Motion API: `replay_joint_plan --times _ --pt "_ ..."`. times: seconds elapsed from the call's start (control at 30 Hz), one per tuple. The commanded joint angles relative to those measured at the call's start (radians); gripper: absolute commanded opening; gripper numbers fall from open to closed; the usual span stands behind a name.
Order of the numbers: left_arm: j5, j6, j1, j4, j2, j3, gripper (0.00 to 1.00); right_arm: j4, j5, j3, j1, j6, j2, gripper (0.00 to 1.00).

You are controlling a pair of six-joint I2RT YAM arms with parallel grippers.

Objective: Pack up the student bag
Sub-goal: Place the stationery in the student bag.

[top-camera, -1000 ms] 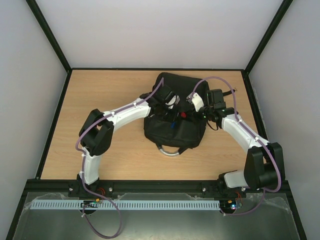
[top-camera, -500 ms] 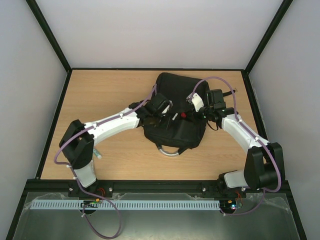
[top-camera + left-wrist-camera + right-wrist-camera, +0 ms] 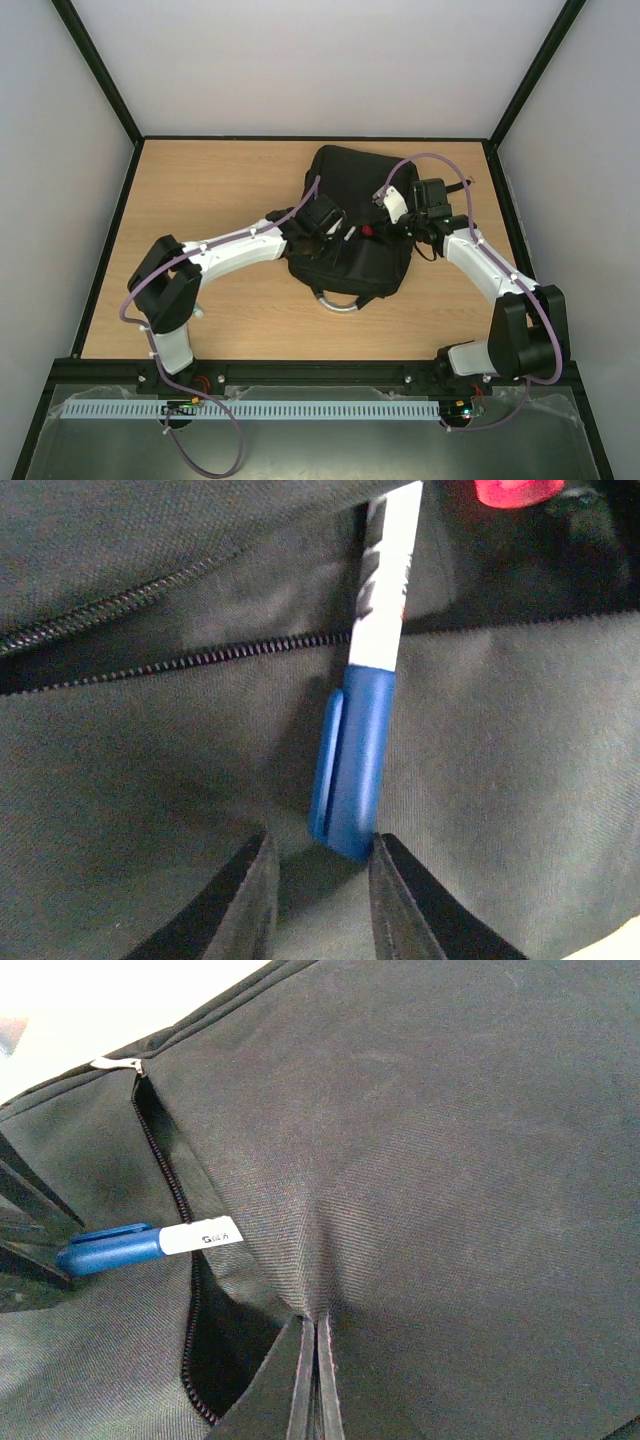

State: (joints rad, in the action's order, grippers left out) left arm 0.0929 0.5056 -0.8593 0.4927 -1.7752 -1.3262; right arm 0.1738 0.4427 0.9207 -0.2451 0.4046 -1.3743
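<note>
The student bag (image 3: 365,265) is a black backpack lying flat in the middle of the table, with its grey loop handle (image 3: 338,303) toward me. My left gripper (image 3: 320,850) is open low over the bag (image 3: 150,780). A marker (image 3: 357,760) with a blue cap and white barrel lies just ahead of its fingertips, its barrel running into the open zipped pocket. The cap end sits between the tips, ungripped. My right gripper (image 3: 309,1325) is shut on a pinch of bag fabric (image 3: 420,1160) beside the pocket opening, with the marker (image 3: 150,1242) to its left.
A red object (image 3: 515,490) shows at the pocket's far side, between the two grippers (image 3: 368,230). The bag's zipper (image 3: 170,1185) is open. Bare wooden table (image 3: 200,200) lies left of the bag. Pale walls border the table.
My left arm swung its elbow out to the left and its gripper drew back a little toward the near side of the bag. The right arm has not moved.
</note>
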Motion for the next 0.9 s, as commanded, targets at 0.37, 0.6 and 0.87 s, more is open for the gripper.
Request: replay_joint_plan --times 0.37,0.6,0.87 --pt "-0.036 -0.016 0.002 -0.046 -0.180 -0.240 0.02 0.027 0.041 0.000 0.010 0.010 0.017 0.01" --pt "-0.069 0.037 0.011 -0.107 -0.260 -0.310 0.02 0.027 0.042 0.001 0.010 0.011 0.018 0.01" --pt "-0.105 0.112 0.009 -0.209 -0.284 -0.282 0.06 0.029 0.044 0.000 0.012 0.012 0.015 0.01"
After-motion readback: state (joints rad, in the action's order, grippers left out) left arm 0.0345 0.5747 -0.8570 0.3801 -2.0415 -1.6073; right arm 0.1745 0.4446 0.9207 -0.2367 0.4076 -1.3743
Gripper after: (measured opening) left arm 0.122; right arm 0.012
